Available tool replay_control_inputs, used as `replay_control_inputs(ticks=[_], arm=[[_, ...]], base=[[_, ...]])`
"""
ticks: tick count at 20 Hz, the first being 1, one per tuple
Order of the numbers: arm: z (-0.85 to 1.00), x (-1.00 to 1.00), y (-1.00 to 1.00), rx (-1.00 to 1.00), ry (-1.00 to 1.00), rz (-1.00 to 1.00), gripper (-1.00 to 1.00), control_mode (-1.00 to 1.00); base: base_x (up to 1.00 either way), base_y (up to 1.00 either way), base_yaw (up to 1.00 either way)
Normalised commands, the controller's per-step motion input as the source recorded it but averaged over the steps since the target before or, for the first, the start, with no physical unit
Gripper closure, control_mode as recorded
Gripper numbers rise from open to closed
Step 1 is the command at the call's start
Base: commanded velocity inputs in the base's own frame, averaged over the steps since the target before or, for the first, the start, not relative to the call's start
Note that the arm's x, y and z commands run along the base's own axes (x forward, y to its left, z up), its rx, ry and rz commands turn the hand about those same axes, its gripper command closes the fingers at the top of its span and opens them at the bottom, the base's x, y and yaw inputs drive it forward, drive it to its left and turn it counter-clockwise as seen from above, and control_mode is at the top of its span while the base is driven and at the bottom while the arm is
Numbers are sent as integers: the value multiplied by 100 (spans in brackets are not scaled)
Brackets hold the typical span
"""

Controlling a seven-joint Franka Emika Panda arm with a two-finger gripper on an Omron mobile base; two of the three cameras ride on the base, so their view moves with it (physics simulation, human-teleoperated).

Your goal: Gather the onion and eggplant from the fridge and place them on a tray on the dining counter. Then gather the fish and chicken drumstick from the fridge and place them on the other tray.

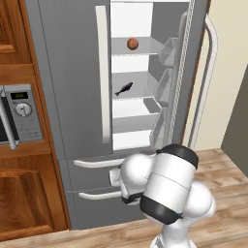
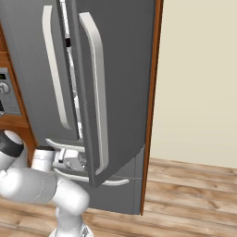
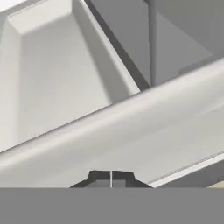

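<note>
fridge point(image 1: 72, 72) right door open | onion point(image 1: 132, 44) upper shelf, fish point(image 1: 124, 89) shelf below | jaws point(image 3: 111, 179) clenched, empty, apparently low by drawer handle point(image 1: 97, 163) | nothing gathered yet; all four pending

Arm point(image 1: 164, 189) hides the gripper in left base view. Fridge point(image 1: 72, 97) top and left door cut by frame edge; open door point(image 2: 115, 83) blocks the interior in right base view. Microwave point(image 1: 19, 114) cut at left edge. Fish point(image 1: 124, 88) too small for detail. Lower shelves partly behind door bins.
</note>
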Motion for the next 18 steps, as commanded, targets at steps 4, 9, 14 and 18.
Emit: replay_control_inputs(ticks=[4,9,14,18], arm=[[0,-11,-69,1,-13,0,100,-100],[0,-42,-100,15,-13,0,100,-100],[0,-62,-100,29,-20,0,100,-100],[1,-64,-100,28,-20,4,100,-100]], base=[[0,0,0],[0,0,0],[0,0,0],[0,0,0]])
